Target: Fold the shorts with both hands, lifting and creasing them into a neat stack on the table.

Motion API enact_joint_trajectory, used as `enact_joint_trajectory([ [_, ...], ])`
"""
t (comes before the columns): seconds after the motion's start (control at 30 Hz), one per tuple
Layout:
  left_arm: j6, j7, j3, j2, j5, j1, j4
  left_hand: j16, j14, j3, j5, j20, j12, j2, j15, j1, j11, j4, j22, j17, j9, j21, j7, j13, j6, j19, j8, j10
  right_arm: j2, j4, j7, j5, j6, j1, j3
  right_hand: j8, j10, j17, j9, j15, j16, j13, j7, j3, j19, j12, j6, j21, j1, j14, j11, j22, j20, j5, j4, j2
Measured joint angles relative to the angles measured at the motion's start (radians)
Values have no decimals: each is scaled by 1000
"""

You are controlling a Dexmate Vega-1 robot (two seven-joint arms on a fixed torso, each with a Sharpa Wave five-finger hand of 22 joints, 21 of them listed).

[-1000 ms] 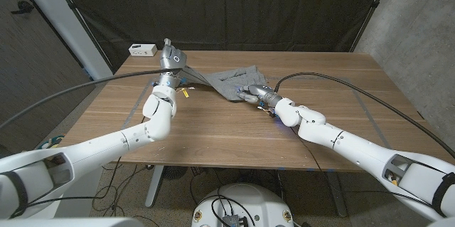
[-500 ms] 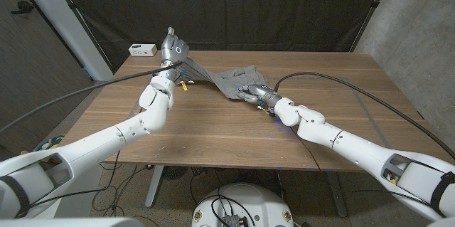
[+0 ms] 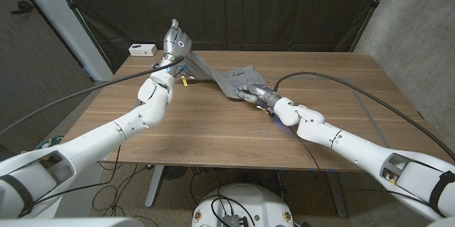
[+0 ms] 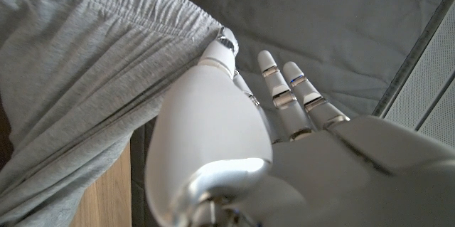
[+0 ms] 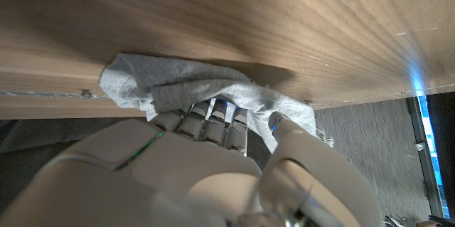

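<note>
Near the frame's upper middle, the left robot hand [image 3: 175, 40] lifts the gray shorts [image 3: 229, 79] by the waistband while the right robot hand [image 3: 251, 92] clutches their other end on the tabletop [image 3: 213, 127].

No lettering, label, brand mark or number can be read anywhere on the table, the grey shorts or the robot's arms; the small white box at the table's ten o'clock corner is too small to make out
</note>
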Motion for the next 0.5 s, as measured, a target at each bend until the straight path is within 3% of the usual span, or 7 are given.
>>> enact_joint_trajectory([
  [0.5, -107, 55, -7, 5, 43, -52, -11, -7, 5, -4, 14, 0, -9, -4, -2, -4, 0, 4, 0, 0, 5, 4, 0, 0, 0, 0, 13, 0, -7, -6, -7, 6, 4, -8, 4, -4, 0, 0, 0, 0, 0, 0, 0, 4, 0, 0, 0, 1, -5, 0, 0, -1, 0, 0, -4, 1],
])
